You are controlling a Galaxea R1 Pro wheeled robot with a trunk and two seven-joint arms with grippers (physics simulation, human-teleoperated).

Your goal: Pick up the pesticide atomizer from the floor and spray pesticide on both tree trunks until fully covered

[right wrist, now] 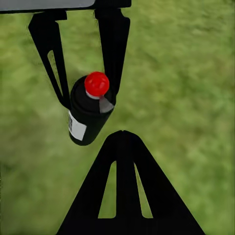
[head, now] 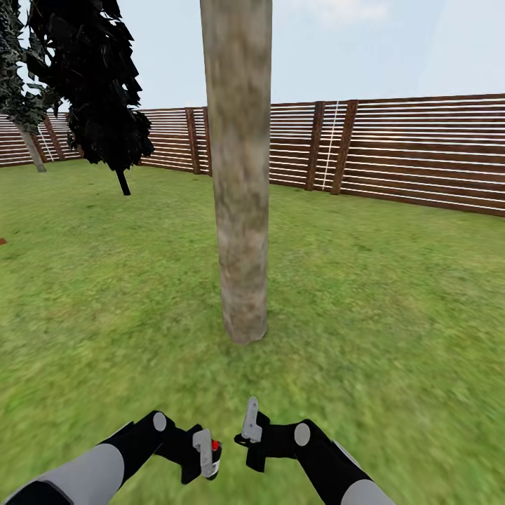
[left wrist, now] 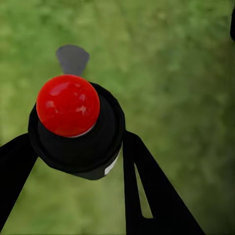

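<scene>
Lower left of the head frame: left pincer (head: 205, 457) clamped on the atomizer (head: 214, 449), so pickup done. Centre: trunk (head: 238, 175) bare, no mist on it; spraying both trees looks undone. Lower right: right pincer (head: 250, 429) empty, spread impossible to tell.

You are operating in an outdoor garden. Green grass lawn (head: 393, 294) covers the ground beneath and ahead of both grippers. A brown horizontal-slat wooden fence (head: 421, 151) with darker posts encloses the far side. A thick grey-tan tree trunk (head: 240, 175) stands directly ahead of the grippers; a near-black tree (head: 98, 84) stands farther off, under open sky (head: 386, 42).
</scene>
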